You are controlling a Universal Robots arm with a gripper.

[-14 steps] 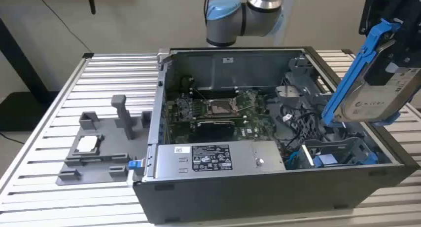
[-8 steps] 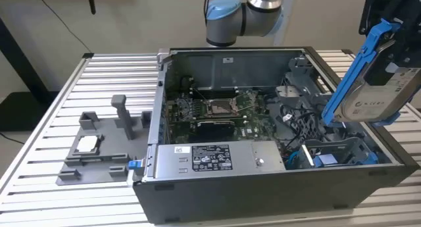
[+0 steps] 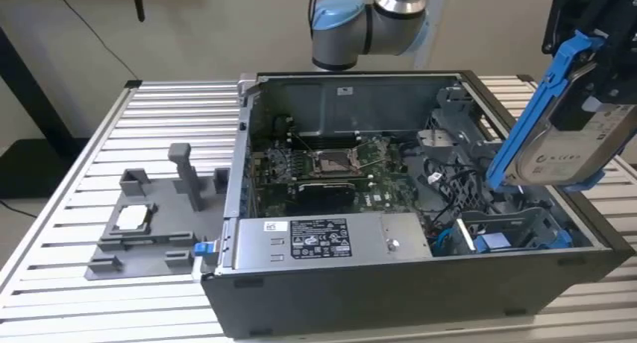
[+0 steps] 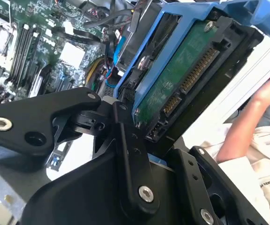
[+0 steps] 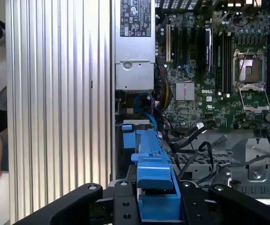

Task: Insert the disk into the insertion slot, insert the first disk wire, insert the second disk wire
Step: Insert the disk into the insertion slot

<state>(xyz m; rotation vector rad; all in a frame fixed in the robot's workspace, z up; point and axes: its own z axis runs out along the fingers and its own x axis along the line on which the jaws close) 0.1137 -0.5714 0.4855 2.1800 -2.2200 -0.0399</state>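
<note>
Black cables (image 3: 453, 183) lie inside the open case (image 3: 398, 298), between the motherboard (image 3: 329, 168) and the insertion slot (image 3: 512, 227). In the exterior view this slot is at 4 o'clock, beside the grey power supply (image 3: 318, 242). The disk (image 3: 562, 145), silver-grey in a blue carrier, hangs upright above the slot at 3 o'clock. The pincer (image 5: 156, 206) is clamped on the carrier. The print on the disk's pale label (image 3: 568, 160) is too small to read.

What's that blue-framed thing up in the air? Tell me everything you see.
The disk is a flat silver-grey hard drive with a pale label, framed by a bright blue plastic carrier; its other face shows a green circuit board. The gripper clamps it, upright, in the air above the insertion slot.
</note>
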